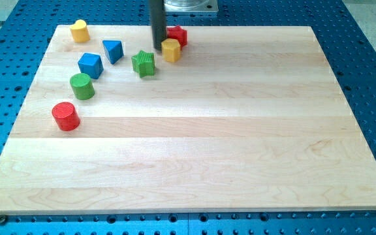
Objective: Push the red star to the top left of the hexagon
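The red star [178, 34] lies near the view's top edge of the board, just above and to the right of the yellow hexagon [171, 50], touching it or nearly so. The hexagon hides the star's lower left part. My tip [156, 50] rests on the board right against the hexagon's left side and to the lower left of the star. The dark rod rises straight up from it out of the view's top.
A green star [144, 63] sits just below and left of my tip. Further left are a blue triangle [113, 51], a blue cube [91, 65], a green cylinder [81, 86], a red cylinder [65, 116] and a yellow block [79, 31]. The wooden board [207, 143] lies on a blue perforated table.
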